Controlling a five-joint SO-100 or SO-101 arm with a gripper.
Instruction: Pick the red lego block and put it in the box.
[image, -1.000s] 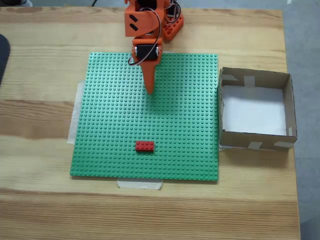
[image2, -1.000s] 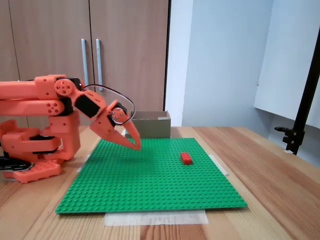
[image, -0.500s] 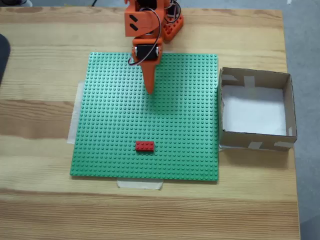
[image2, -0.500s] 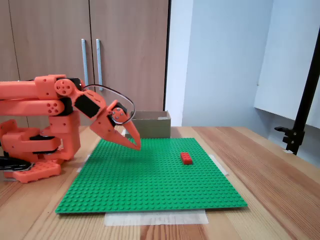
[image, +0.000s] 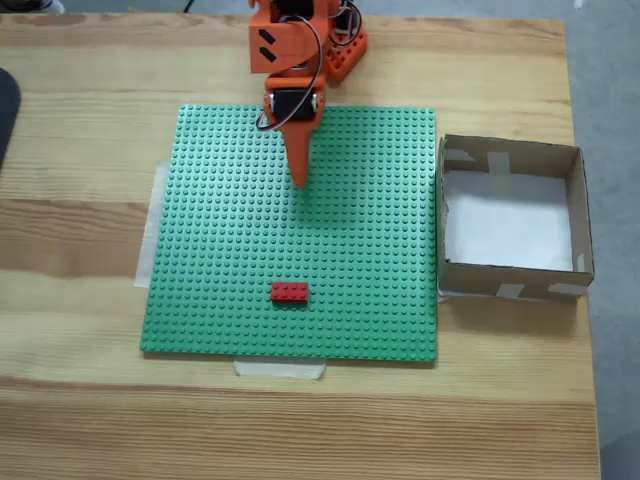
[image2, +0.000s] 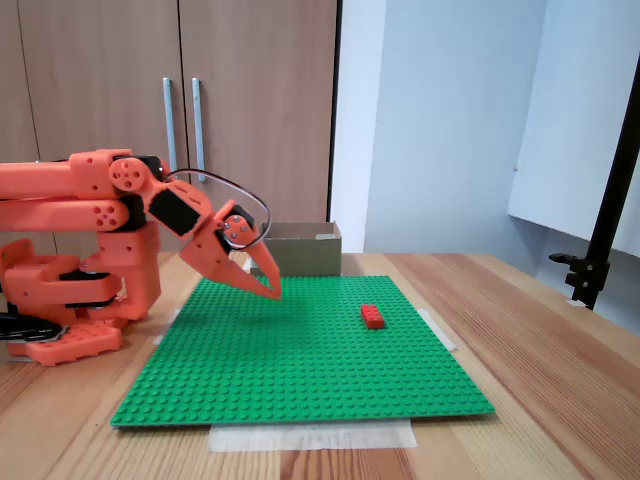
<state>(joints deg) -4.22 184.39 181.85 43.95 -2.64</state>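
Red lego block (image: 290, 292) lying flat on the green baseplate (image: 220, 250), at 6 o'clock from the gripper (image: 298, 182), fingers together and empty. Best to open wide, descend squarely over the short sides. Box (image: 578, 215) at 3 o'clock.

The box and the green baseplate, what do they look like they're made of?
The box: apparently brown cardboard, matte, with raw-looking wall edges, pale tape patches and a white bottom. The green baseplate: probably moulded plastic, evenly green with a regular grid of studs and a slight sheen.
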